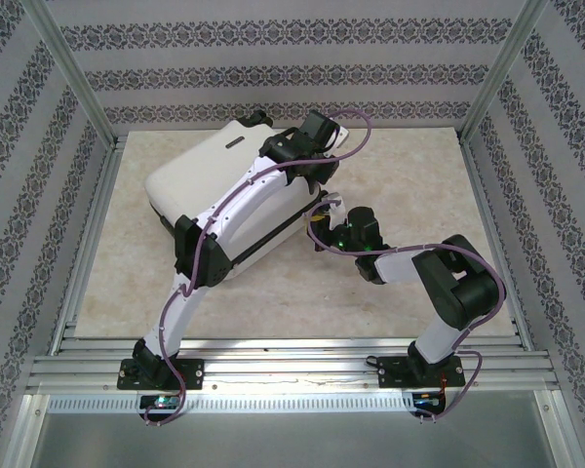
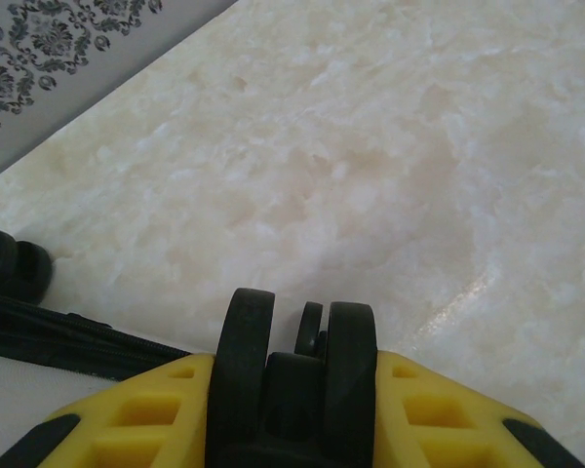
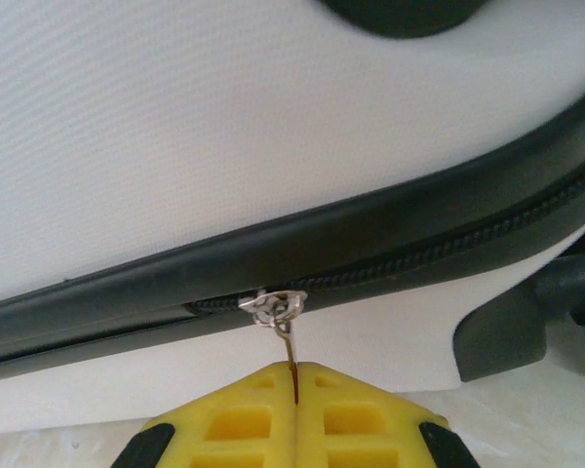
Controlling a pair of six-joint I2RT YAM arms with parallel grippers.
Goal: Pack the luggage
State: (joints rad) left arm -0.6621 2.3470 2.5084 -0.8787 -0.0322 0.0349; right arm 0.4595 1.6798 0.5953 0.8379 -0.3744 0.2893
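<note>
White arms (image 1: 246, 203) with black joints (image 1: 203, 255), purple cables (image 1: 187, 271), yellow pincer fingers (image 3: 236, 421).

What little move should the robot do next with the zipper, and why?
Probably the right gripper should drag the zipper pull a little way along the zipper track of the luggage. It is pinched shut on that pull, and the left gripper clamps a caster wheel, seemingly steadying the case. Which direction closes it, I cannot tell.
</note>
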